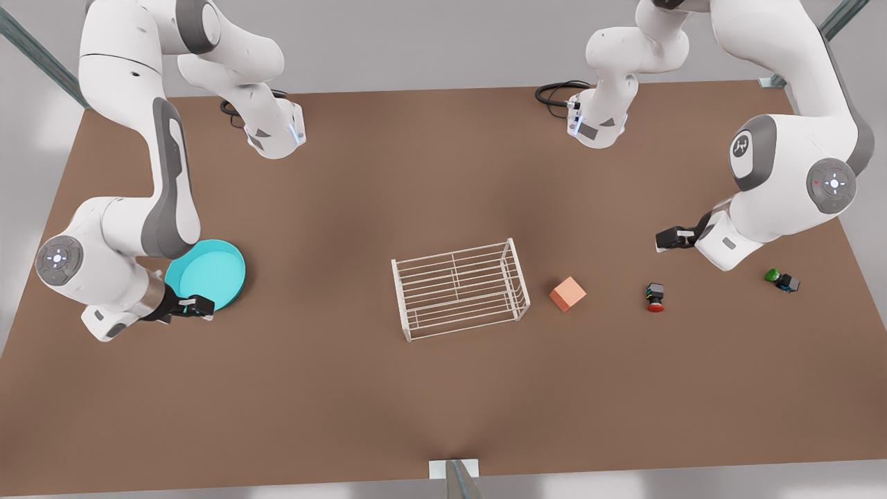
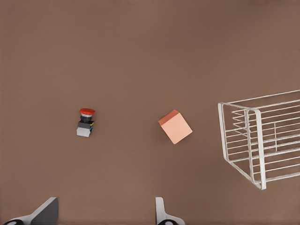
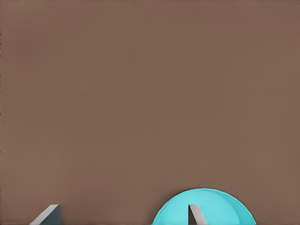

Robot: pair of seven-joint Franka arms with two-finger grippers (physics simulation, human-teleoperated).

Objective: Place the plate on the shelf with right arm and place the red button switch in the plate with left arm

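The turquoise plate (image 1: 208, 274) lies on the table at the front view's left. My right gripper (image 1: 197, 305) is at its near rim, open. In the right wrist view one finger (image 3: 194, 214) stands over the plate (image 3: 211, 206) and the other outside it, so the rim lies between them. The white wire shelf (image 1: 457, 287) stands mid-table. The red button switch (image 1: 655, 296) lies on its side at the front view's right. My left gripper (image 1: 664, 240) hovers open behind it. The left wrist view shows the switch (image 2: 86, 123) ahead of the left gripper (image 2: 104, 213), and the shelf (image 2: 255, 140).
A salmon-orange cube (image 1: 567, 294) sits between the shelf and the red switch, also seen as the cube (image 2: 175, 127) from the left wrist. A green-capped switch (image 1: 782, 278) lies further to the front view's right. Both arm bases stand at the table's far edge.
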